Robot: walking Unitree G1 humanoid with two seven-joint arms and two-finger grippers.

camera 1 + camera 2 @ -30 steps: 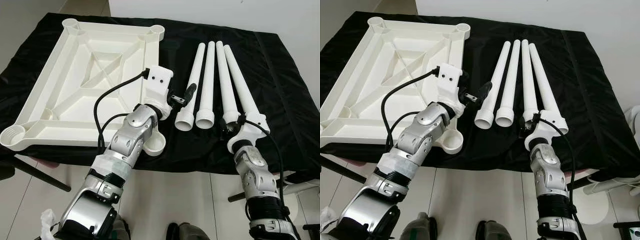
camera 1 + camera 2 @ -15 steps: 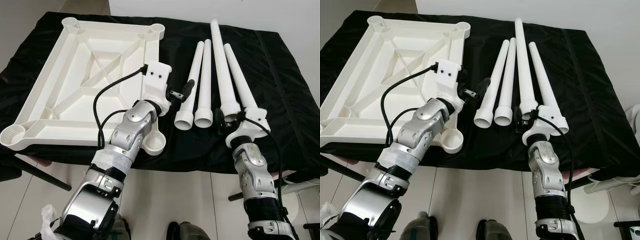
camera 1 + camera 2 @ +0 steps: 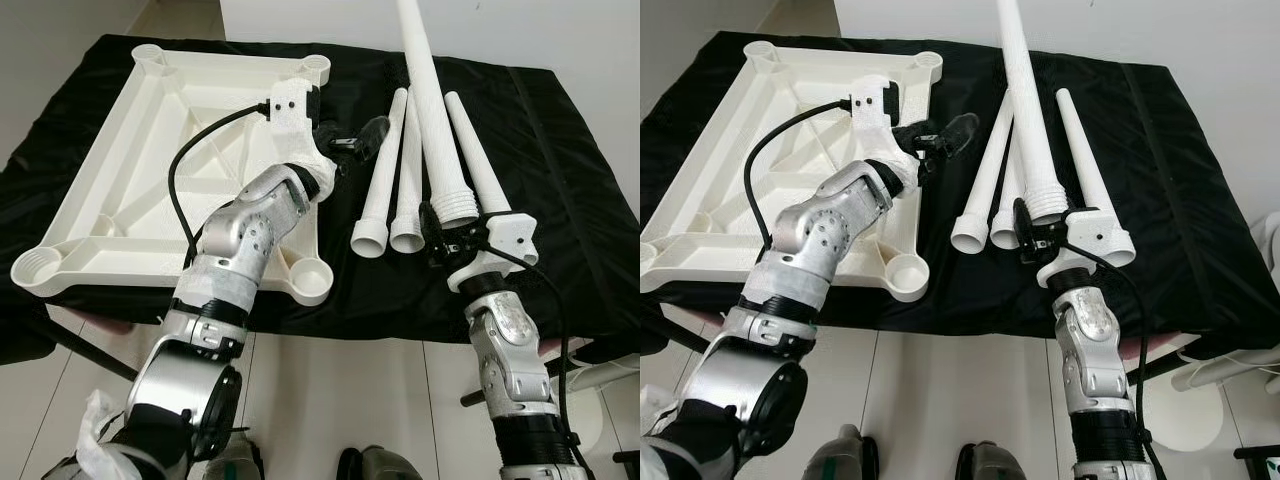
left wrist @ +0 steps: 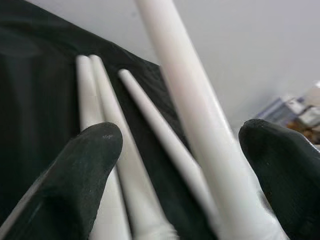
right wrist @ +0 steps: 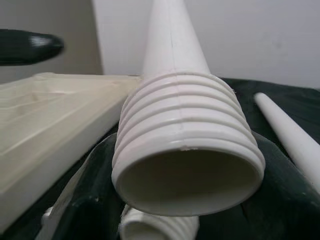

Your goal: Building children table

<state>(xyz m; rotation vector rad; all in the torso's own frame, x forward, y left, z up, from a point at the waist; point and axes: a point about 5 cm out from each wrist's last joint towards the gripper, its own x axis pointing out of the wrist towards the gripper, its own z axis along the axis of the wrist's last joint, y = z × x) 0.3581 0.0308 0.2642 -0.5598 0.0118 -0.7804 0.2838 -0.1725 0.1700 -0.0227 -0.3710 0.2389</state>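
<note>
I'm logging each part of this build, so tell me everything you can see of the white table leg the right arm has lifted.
The long white tapered plastic table leg looks smooth and matte, narrowing toward its far tip, which runs past the picture's top. Its wide near end is hollow and ringed with screw threads. It is raised off the black cloth and tilted steeply, tip up and away. The right tool clamps it at the threaded end. Three matching legs lie below it; the left tool hovers open nearby, not touching.

Silver jointed arms, white wrist housings, looping black cables, black-fingered left gripper [image 3: 362,137], right gripper [image 3: 437,237]
</note>
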